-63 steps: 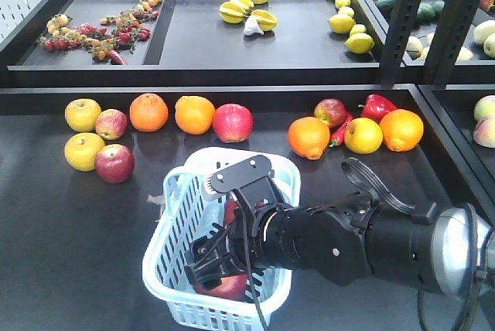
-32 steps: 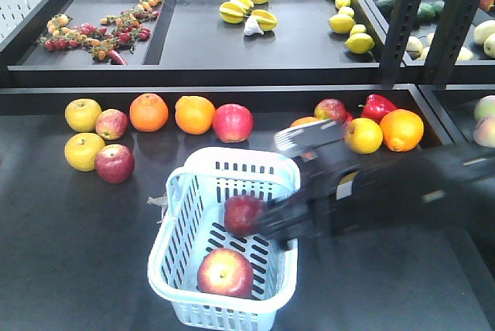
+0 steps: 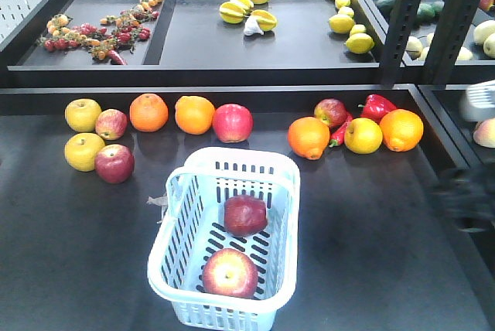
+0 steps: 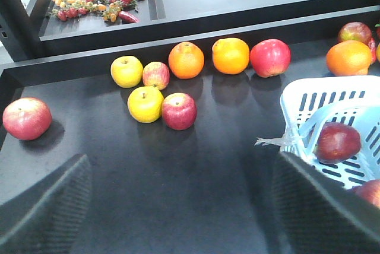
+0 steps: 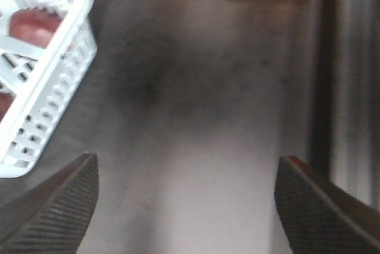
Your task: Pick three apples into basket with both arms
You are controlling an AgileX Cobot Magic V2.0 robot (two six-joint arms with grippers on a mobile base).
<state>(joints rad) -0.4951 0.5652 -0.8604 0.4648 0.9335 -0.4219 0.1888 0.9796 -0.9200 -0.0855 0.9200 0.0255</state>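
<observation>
Two dark red apples (image 3: 245,215) in the pale blue slotted plastic basket (image 3: 290,172); left of it, ahead of the left arm's spread empty jaws, a red apple (image 4: 179,111).

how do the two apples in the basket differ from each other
The front apple is a brighter red with a yellowish patch around its stem dimple; the back apple is a darker, plainer red. The front one shows its dimple to the camera; the back one shows none. Both lie loose in the basket.
</observation>
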